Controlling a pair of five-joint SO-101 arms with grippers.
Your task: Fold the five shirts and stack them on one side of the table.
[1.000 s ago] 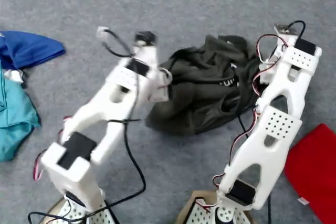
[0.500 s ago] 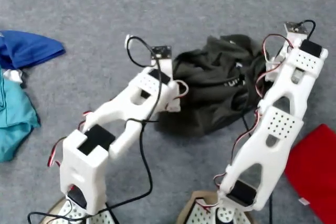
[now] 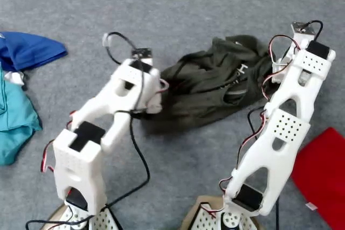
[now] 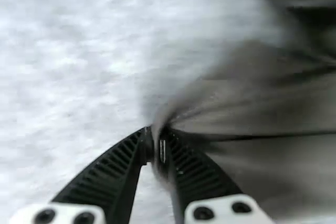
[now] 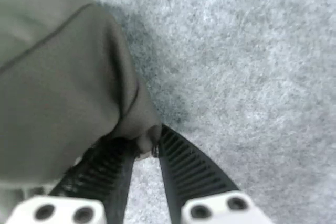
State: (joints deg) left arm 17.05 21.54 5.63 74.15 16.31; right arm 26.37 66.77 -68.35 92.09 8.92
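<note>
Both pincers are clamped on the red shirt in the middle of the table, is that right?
Not red. The left pincer and right pincer are clamped on a dark green shirt in the middle of the table, as the high view shows.

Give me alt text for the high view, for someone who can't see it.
The left arm and right arm hold opposite ends of a crumpled dark green shirt on a grey table. A blue shirt and teal shirt lie at left, a red shirt at lower right.
</note>
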